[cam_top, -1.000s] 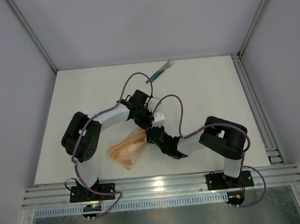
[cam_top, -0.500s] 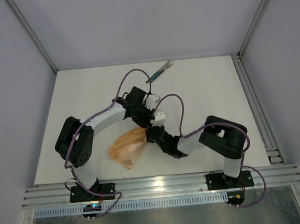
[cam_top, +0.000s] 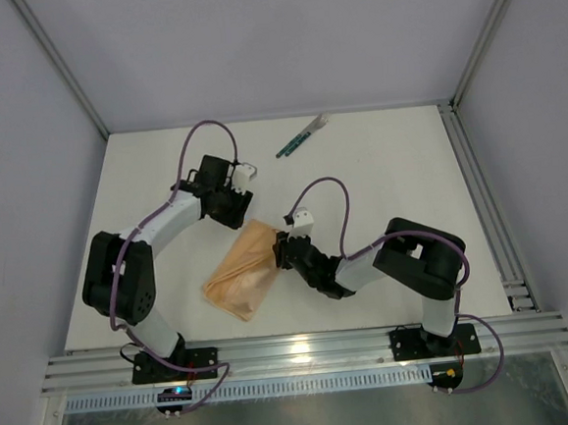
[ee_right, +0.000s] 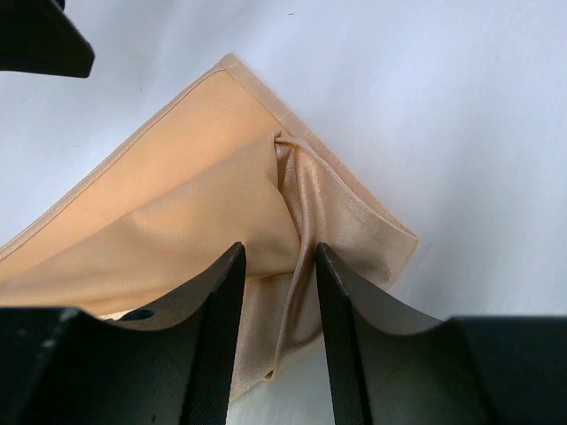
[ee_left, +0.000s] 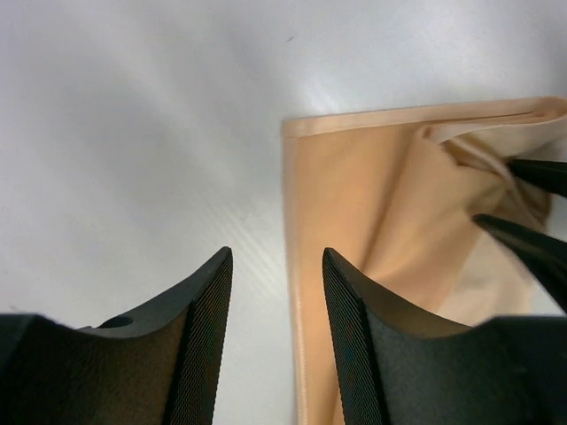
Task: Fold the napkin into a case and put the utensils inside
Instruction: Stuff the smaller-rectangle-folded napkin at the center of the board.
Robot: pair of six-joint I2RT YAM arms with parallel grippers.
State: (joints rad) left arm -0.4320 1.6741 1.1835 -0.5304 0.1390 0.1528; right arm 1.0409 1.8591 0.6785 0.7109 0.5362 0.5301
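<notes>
The right gripper (ee_right: 278, 252) stands open around a ridge of the peach-tan cloth napkin (ee_right: 168, 212). The left gripper (ee_left: 276, 258) hovers narrowly open, empty.

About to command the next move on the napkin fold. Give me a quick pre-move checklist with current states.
1. Left gripper open and empty: ok.
2. Left gripper beside a corner of the peach-tan cloth napkin, not pinching it: ok.
3. Right gripper straddles a raised cloth ridge; firm grip: not yet.
4. Napkin shaped into a narrow case: not ok, it lies wrinkled and loose.
5. Green-handled slim utensils lie on the far side of the white table, apart from the cloth: ok.
</notes>
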